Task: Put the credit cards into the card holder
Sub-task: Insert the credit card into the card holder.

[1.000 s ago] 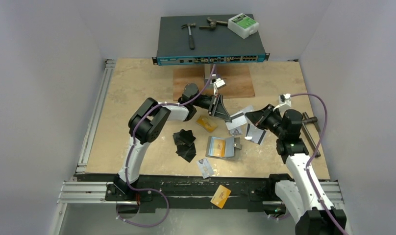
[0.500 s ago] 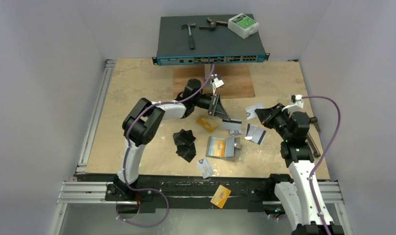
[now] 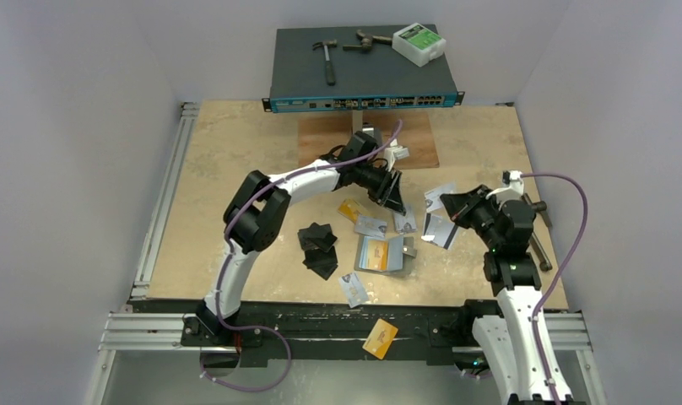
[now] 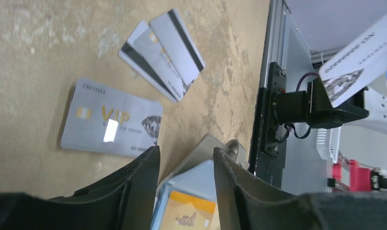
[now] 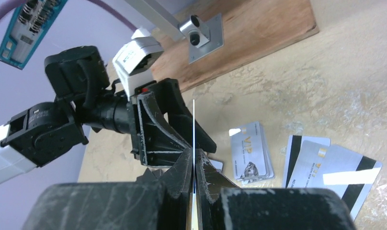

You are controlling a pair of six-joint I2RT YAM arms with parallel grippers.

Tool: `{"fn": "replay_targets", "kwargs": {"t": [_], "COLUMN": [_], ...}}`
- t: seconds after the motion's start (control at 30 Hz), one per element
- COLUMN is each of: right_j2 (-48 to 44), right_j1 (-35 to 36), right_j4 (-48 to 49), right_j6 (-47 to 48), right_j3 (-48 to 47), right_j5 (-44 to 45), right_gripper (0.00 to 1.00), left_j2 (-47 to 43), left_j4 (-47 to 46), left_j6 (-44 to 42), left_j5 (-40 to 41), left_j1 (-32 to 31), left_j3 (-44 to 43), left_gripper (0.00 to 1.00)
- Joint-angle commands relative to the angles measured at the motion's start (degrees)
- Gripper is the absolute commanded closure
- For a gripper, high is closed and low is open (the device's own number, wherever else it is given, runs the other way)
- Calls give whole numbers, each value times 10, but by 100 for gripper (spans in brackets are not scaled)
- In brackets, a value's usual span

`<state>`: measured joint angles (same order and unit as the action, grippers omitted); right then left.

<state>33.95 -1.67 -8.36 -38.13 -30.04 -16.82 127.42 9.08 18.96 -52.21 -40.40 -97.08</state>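
Left claw [image 4: 186,158] close beside card holder [image 3: 387,253], credit cards [image 3: 440,229] scattered around, bare tabletop [image 3: 228,169] leftward.

The grey card holder [image 3: 392,253] lies open mid-worktop, an orange card [image 3: 372,257] on its bluish inside, silver cards [image 3: 370,225] flat just beyond it, overlapping striped cards [image 3: 443,229] to its right, and a white card [image 3: 437,195] pinched in the right claw [image 3: 450,202].

The silver VIP card [image 4: 110,127] looks like glossy plastic. The tabletop [image 4: 38,57] is matt, mottled and stone-like. At twelve o'clock, the wooden board [image 3: 316,135] is smooth.
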Motion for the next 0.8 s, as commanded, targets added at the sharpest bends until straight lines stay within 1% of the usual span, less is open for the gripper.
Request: {"fn": "replay_targets", "kwargs": {"t": [0.0, 0.03, 0.07, 0.1, 0.17, 0.23, 0.3, 0.33, 0.4, 0.5, 0.57, 0.63, 0.7, 0.77], "right_j2": [7, 16, 32, 44, 74, 108, 133, 136, 135, 145, 169, 198, 215, 223], "right_j1": [-3, -3, -3, -3, -3, -3, -1, 1, 11, 75, 137, 195, 230, 248], "right_j4": [32, 44, 58, 69, 111, 131, 148, 161, 194, 232, 233, 242, 253, 263], "right_j6": [-1, 3, 4, 6, 7, 20, 23, 17, 2, -10, 2, 7, 11, 13], "right_j3": [18, 23, 32, 37, 50, 52, 49, 49, 52, 43, 22, 1, -20, -37], "right_j5": [-66, -88, -112, -138, -198, -261, -305, -318, -342, -343, -324, -309, -303, -310], "right_gripper": [100, 100, 100, 100, 100, 100, 100, 100, 100, 100, 100, 100, 100, 100], "left_j2": [-15, -33, -57, -81, -127, -156, -184, -198, -230, -289, -331, -382, -434, -480], "left_j4": [96, 94, 93, 92, 109, 156, 192, 208, 250, 321, 380, 449, 497, 556], "left_j6": [-79, -85, -91, -96, -116, -141, -163, -175, -227, -297, -341, -400, -443, -481], "left_j5": [5, 1, -4, -12, -36, -71, -98, -110, -130, -135, -119, -76, -22, 33], "left_j1": [12, 14, 16, 20, 27, 37, 49, 56, 65, 70, 70, 70, 70, 70], "left_j3": [-33, -16, 0, 17, 40, 49, 58, 65, 79, 100, 100, 92, 82, 45], "left_gripper": [39, 16, 3, 0, 0, 0, 0, 0, 0, 0, 0, 0, 0, 0]}}
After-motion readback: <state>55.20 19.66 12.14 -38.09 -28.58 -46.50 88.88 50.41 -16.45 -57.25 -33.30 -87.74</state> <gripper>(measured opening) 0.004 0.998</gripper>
